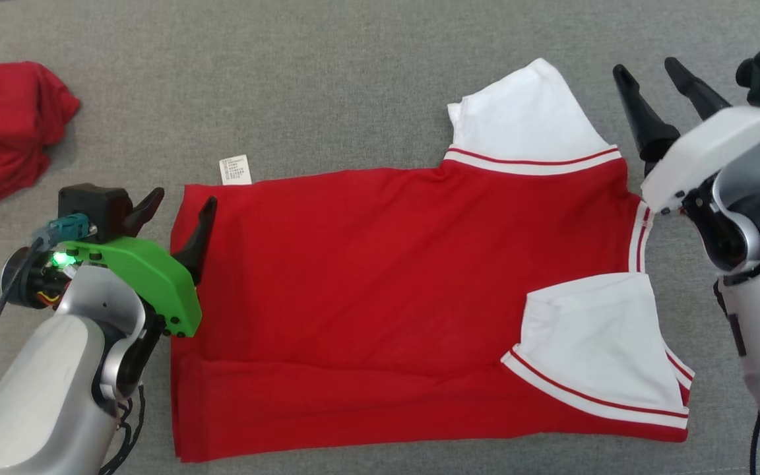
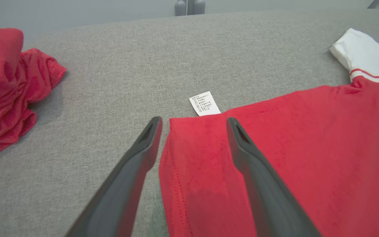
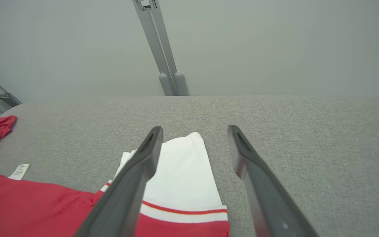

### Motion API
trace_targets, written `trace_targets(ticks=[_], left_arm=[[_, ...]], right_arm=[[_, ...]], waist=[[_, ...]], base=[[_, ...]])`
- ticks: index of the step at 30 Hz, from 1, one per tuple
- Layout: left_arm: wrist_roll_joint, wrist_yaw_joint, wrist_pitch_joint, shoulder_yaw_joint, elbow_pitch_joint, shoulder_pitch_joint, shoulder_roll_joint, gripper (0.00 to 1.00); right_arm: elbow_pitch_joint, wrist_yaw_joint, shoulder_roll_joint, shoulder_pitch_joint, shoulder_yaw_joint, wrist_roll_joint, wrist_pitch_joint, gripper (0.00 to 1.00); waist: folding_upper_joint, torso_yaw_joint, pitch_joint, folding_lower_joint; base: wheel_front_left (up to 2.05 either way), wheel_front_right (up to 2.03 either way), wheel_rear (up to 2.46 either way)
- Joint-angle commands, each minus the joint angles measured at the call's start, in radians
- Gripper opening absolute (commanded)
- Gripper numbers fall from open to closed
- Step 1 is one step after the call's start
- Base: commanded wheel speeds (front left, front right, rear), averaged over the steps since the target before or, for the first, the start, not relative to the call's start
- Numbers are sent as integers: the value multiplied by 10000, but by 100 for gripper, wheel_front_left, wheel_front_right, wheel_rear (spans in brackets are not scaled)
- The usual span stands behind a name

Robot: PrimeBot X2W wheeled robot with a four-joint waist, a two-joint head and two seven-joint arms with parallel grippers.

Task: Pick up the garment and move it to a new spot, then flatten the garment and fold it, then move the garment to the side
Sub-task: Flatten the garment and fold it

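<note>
1. on surface (image 1: 353,79): garment (image 1: 367,277) spread flat, near sleeve (image 1: 601,336) folded in.
2. at left tool (image 1: 183,198): spread open, straddling garment's far left corner.
3. at right tool (image 1: 646,66): spread open, just off garment's right end.

A grey woven-fabric surface (image 1: 353,79) spans the head view. A red shirt (image 1: 367,277) lies flat on it, from left of centre to the right of the frame, with a crease running along its lower part. Its upper sleeve (image 1: 532,112), white with red stripes, spreads toward the upper right. The lower sleeve (image 1: 598,336) is folded over the red body at lower right. A white care label (image 1: 235,169) pokes from the shirt's upper left corner onto the fabric. At upper left, well apart, lies a crumpled red cloth (image 1: 4,125).
</note>
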Motion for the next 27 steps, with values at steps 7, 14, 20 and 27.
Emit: trace_targets(ticks=[7,14,20,27], left_arm=[[165,-376,-29,-353,341,-950,-340,100],[117,-628,83,-540,659,-1481,-521,100],[-8,-797,144,-691,1083,-1743,-690,100],[-130,-986,245,-823,1370,-1864,-740,100]], right_arm=[[2744,-4,-897,-2467,1643,514,155,100],[4545,-5,-1243,-3842,2857,959,190,100],[5718,-7,-1248,-4535,3527,1496,257,100],[6782,-7,-1084,-4848,4210,1904,832,52]], waist=[[0,850,1475,-1],[0,1176,1793,-1],[0,1306,1923,-1],[0,1300,1936,-1]], base=[[0,0,0],[0,0,0],[0,0,0],[0,0,0]])
